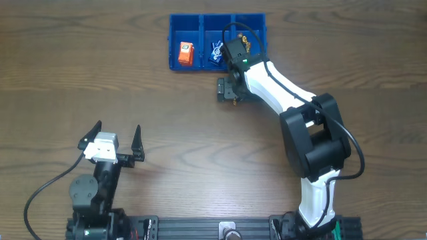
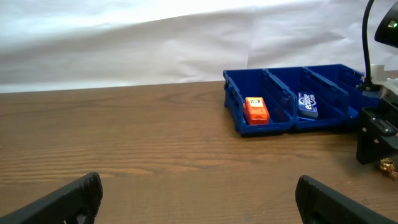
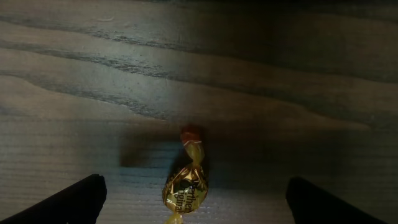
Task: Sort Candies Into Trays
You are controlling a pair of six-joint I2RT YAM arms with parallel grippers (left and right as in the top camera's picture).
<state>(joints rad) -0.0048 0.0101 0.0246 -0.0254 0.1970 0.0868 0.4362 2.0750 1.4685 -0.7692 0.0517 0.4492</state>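
A blue tray (image 1: 217,20) with three compartments sits at the far middle of the table. An orange candy (image 1: 185,53) lies in its left compartment and a blue candy (image 1: 215,52) in the middle one; both also show as the orange candy (image 2: 255,110) and blue candy (image 2: 308,104) in the left wrist view. My right gripper (image 1: 231,92) hangs just in front of the tray, open, straddling a gold-wrapped candy (image 3: 186,185) that lies on the wood between its fingers (image 3: 68,202). My left gripper (image 1: 115,139) stands open near its base, with nothing in it.
The wooden table (image 1: 100,80) stretches wide to the left and front of the tray. The right arm (image 1: 287,93) crosses the tray's right compartment, hiding part of its inside. A white cloth backdrop (image 2: 124,43) stands beyond the table.
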